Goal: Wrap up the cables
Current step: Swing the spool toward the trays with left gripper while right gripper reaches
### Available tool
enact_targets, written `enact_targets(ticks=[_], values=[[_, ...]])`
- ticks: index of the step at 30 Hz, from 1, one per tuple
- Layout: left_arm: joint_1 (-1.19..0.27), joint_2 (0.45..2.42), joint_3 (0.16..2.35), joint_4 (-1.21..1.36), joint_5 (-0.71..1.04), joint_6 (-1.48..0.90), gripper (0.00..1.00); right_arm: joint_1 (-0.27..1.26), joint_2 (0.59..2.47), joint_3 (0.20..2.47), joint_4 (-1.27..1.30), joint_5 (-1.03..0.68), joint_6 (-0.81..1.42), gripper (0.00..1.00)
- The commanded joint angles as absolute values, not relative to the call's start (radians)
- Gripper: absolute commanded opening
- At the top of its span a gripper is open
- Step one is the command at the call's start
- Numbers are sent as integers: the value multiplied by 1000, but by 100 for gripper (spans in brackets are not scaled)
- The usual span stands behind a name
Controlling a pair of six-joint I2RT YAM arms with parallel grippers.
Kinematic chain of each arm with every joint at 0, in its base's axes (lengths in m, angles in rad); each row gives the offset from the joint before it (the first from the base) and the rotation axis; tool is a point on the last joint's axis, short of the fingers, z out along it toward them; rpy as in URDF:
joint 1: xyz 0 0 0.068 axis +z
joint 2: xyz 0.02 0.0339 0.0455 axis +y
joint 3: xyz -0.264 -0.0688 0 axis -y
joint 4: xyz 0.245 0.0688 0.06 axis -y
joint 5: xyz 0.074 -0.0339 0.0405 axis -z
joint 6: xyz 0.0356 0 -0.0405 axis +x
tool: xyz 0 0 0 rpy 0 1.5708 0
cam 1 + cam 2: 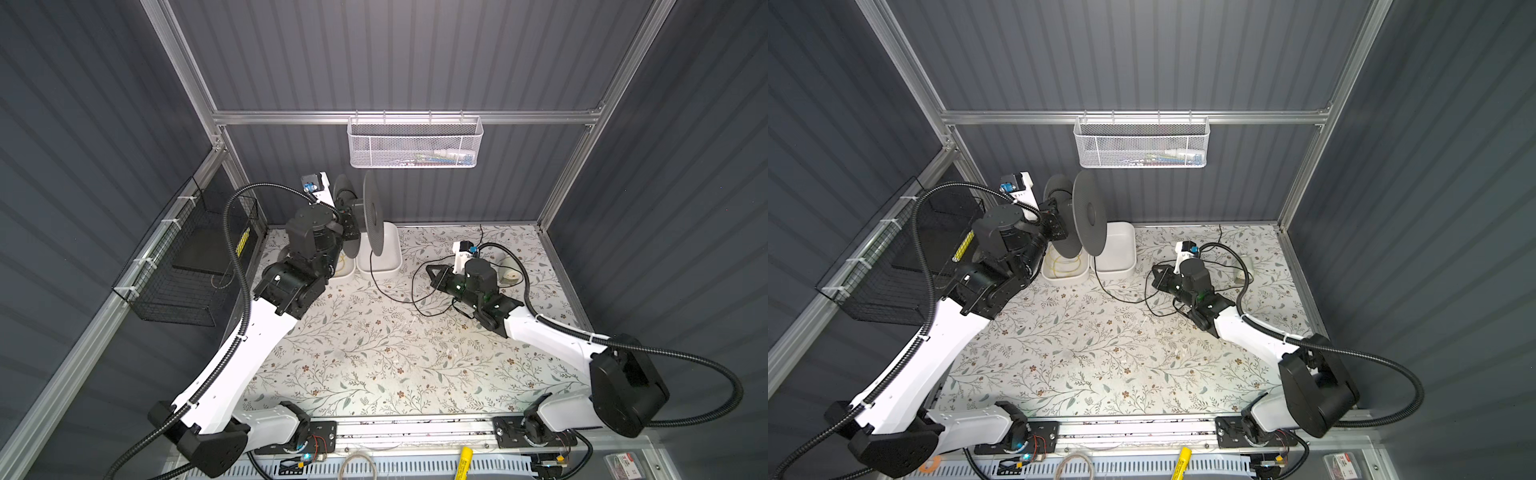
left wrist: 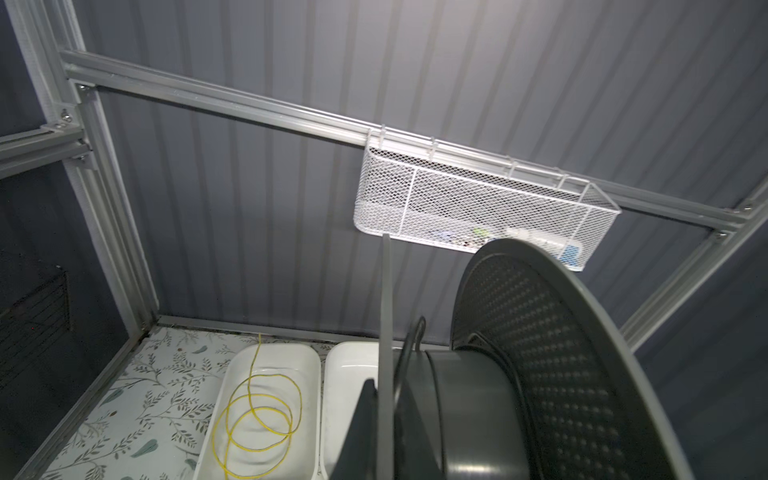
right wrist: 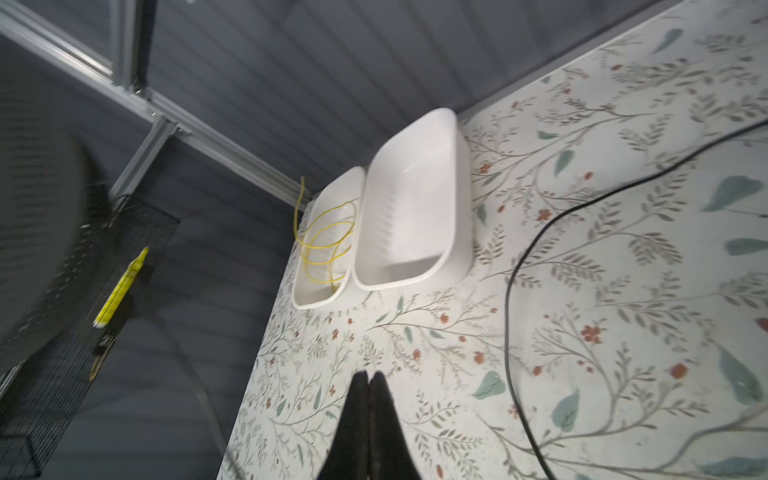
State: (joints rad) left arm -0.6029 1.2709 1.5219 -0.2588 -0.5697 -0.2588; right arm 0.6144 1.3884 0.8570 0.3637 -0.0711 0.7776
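Open front, crowded back.
The front half of the flower-patterned bench top (image 1: 353,365) lies bare. Two white plastic tubs (image 1: 1121,249) sit at the back edge, left of middle, a grey perforated spool (image 1: 1090,216) raised above them; thin black cord (image 3: 508,332) loops sprawl right of middle.

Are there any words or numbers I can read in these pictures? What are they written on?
No text here is sharp enough to read.
Yellow label inside the black wire basket: dark marks, too small to read.
Yellow object at the front edge: dark print, blurred.
Red and white packet in the front right corner: print too small to read.
Items in the white mesh basket: nothing legible.
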Motion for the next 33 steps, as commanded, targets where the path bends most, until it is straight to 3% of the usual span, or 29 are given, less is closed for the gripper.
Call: enact_targets(ticks=[1, 6, 15, 24, 33], values=[[-604, 1270, 1512, -88, -700, -257, 0, 691, 1339, 938, 333, -55, 710, 0], [-604, 1331, 1472, -49, -755, -223, 0, 814, 1303, 1025, 318, -99, 687, 0], [-607, 1405, 1310, -34, -805, -98, 0, 826, 1271, 1264, 189, -217, 616, 0], [-728, 1401, 1193, -177, -885, -2, 0, 713, 1342, 1453, 150, -363, 677, 0], [-769, 1290, 1066, -329, -782, -40, 0, 491, 1401, 1549, 112, -434, 739, 0]])
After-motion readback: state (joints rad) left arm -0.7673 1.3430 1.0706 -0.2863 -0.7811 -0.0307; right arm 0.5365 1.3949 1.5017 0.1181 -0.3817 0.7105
